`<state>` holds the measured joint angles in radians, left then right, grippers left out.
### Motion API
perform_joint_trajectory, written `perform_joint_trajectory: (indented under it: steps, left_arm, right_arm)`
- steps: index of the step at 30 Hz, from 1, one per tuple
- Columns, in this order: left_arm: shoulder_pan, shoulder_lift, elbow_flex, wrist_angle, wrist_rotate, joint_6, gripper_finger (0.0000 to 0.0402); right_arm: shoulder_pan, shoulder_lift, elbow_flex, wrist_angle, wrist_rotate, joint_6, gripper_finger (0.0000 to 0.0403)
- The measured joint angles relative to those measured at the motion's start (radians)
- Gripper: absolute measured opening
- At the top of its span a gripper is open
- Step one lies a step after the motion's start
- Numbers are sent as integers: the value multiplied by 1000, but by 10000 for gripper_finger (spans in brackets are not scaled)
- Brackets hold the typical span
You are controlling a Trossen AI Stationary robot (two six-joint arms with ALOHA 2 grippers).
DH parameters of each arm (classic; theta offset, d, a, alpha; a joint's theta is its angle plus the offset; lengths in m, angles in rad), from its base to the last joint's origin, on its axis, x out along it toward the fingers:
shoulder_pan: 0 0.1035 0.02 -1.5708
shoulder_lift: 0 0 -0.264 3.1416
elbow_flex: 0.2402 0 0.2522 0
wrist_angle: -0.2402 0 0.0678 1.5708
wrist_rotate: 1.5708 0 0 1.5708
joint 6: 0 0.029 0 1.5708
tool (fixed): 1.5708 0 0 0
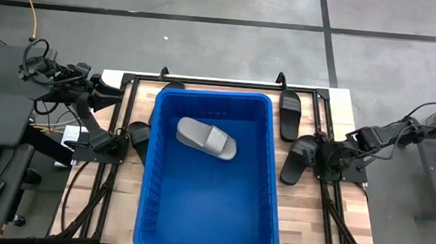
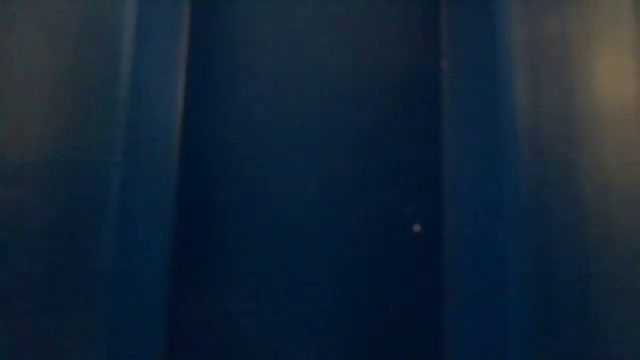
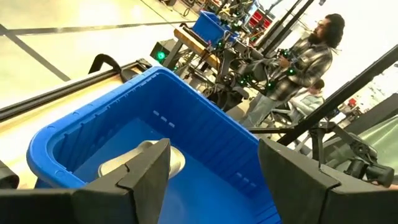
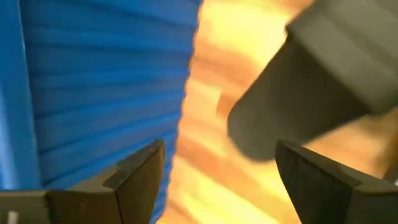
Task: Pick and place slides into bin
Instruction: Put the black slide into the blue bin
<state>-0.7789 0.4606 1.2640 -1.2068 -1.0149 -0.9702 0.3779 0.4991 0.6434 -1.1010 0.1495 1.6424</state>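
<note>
On the wooden surface the blue bin takes up the centre, and one grey slide already lies inside it, in the far half, its long axis running from about ten o'clock to four o'clock.

The relation that matters is on the right side. The right pincer sits low, just off the bin's right wall, with its fingers spread and nothing between them. A black slide lies right at it, toward nine o'clock from the fingertips and between the pincer and the bin wall. Its long axis runs roughly from one o'clock to seven o'clock, so it lies slightly slanted beside the bin. In the right wrist view the dark slide fills the space just beyond the spread fingers, with the ribbed blue wall beside it. I judge this arm the nearer one for this slide, and a grasp across its narrow width looks the natural approach.

A second black slide lies farther back, at twelve o'clock from the first, running near twelve to six.

The left pincer waits at the bin's left side, spread and empty, with another black slide on the table well below it, toward five o'clock. One more black slide peeks out behind the bin's far left corner.
</note>
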Motion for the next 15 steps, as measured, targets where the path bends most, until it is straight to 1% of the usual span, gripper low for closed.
perform_joint_trajectory:
  steps: [2, 5, 8, 10, 13, 15]
  left_arm:
    - [0, 0, 0, 0, -1, 1, 234]
    - [0, 0, 0, 0, -7, -9, 234]
    - [0, 1, 0, 0, -7, -25, 234]
    - [0, 2, 0, 0, -7, -25, 234]
    - [0, 2, 0, -12, -7, -23, 234]
    - [0, 2, 0, -29, -7, -29, 234]
  right_arm:
    - [-5, 21, 0, -4, 39, -32, 291]
    - [-21, 77, 0, -5, 45, -52, 287]
    - [-26, 164, 15, 2, -27, -106, 276]
    - [-25, 227, 40, -27, -72, -146, 267]
    - [-27, 314, 71, -93, -96, -196, 257]
    - [-34, 366, 100, -117, -83, -243, 255]
